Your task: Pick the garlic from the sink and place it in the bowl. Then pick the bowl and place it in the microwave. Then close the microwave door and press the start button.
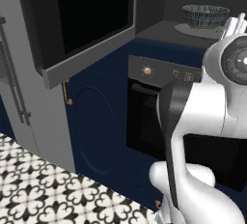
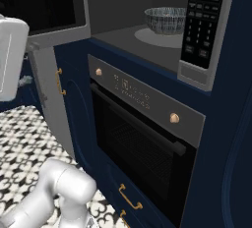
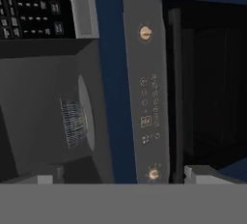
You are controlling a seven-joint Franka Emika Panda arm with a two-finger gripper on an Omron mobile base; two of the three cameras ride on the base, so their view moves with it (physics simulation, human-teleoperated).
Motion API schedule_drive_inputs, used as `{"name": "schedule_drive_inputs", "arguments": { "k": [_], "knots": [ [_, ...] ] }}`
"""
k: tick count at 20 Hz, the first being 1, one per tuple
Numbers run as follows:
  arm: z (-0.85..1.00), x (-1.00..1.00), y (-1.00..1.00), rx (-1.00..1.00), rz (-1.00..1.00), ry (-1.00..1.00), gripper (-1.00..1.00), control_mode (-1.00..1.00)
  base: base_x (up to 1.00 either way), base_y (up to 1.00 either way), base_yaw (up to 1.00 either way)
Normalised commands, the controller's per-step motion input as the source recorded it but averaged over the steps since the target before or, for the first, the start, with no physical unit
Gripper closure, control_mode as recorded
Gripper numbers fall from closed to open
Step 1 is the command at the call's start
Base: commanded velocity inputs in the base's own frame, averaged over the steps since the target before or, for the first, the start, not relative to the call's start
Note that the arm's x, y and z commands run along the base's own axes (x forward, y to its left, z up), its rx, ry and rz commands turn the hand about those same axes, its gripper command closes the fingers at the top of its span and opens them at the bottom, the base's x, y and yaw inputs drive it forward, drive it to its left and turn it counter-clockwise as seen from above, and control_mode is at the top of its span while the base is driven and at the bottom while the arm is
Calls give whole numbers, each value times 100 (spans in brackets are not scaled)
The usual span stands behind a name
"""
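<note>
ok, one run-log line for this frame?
bowl: inside microwave on turntable | microwave door: open | gripper: open, empty, outside the cavity | garlic: cannot tell | next: close door

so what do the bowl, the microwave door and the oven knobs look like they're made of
Everything here is rendered, so this goes by look alone.
The bowl: glazed ceramic, judging by the fine blue-grey pattern outside and the pale inside.
The microwave door: matte grey frame, metal or painted plastic, around a glossy black window that looks like glass.
The oven knobs: brass or copper-toned metal, with a warm sheen.
</note>
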Motion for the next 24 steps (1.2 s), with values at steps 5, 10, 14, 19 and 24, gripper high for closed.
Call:
{"name": "schedule_drive_inputs", "arguments": {
  "k": [5, 10, 14, 19, 24],
  "knots": [
    [-92, -29, 98, -8, -7, -2, -100, -100, 0, 0, 0],
    [-64, 12, 100, -3, -8, -17, -100, -100, 0, 0, 0],
    [-53, 28, 100, 0, -13, -8, -100, -100, 0, 0, 0],
    [-37, 27, 100, -1, -11, -1, -100, -100, 0, 0, 0],
    [-37, 45, 100, -2, -6, 0, -100, -100, 0, 0, 0]
  ]
}}
